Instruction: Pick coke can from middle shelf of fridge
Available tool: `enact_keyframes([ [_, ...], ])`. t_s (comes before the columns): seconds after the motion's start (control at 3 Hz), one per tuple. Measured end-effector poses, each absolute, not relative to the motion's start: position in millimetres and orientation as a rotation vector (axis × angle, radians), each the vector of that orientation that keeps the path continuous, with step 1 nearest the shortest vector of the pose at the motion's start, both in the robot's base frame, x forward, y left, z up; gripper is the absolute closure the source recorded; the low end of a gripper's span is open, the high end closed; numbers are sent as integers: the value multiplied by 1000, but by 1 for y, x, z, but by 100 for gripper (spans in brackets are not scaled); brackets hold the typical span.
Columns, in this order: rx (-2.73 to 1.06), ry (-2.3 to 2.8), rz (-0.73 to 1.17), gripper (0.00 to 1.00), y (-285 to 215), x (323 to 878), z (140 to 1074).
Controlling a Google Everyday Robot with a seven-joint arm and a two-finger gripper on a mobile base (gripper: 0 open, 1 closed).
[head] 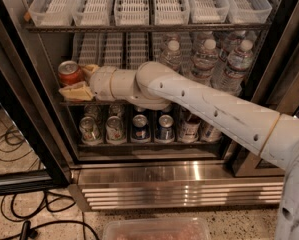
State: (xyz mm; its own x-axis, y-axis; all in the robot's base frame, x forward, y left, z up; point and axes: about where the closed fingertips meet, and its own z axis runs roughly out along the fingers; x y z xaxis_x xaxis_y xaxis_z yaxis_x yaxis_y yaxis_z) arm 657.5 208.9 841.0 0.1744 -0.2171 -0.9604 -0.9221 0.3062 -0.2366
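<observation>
where middle shelf [111,51] meets fridge [189,179] left wall [41,54], gripper [75,80] fingers [77,91] spread, seemingly flanking coke can [69,71]; little side room.

With the gripper [75,80], left of centre in my view, as marker, I see water bottles [205,59] right of it, small cans [139,127] beneath, white trays [131,4] above, black cables [25,229] lower left, a clear bin [156,229] below.

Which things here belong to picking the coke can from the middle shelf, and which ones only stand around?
For the job:
- coke can, left end of the middle shelf
- hand, right at the can
- fridge

Only standing around:
- water bottles
- white trays on the top rack
- small cans on the bottom rack
- clear tub and cables on the floor
</observation>
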Motion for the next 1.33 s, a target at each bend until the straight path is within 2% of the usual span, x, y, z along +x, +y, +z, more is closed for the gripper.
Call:
enact_keyframes([
  [0.67, -1161, 1324, 732, 93, 209, 658, 839],
  [1.0, -1161, 1324, 732, 100, 209, 658, 839],
  [1.33, -1161, 1323, 732, 100, 209, 658, 839],
])
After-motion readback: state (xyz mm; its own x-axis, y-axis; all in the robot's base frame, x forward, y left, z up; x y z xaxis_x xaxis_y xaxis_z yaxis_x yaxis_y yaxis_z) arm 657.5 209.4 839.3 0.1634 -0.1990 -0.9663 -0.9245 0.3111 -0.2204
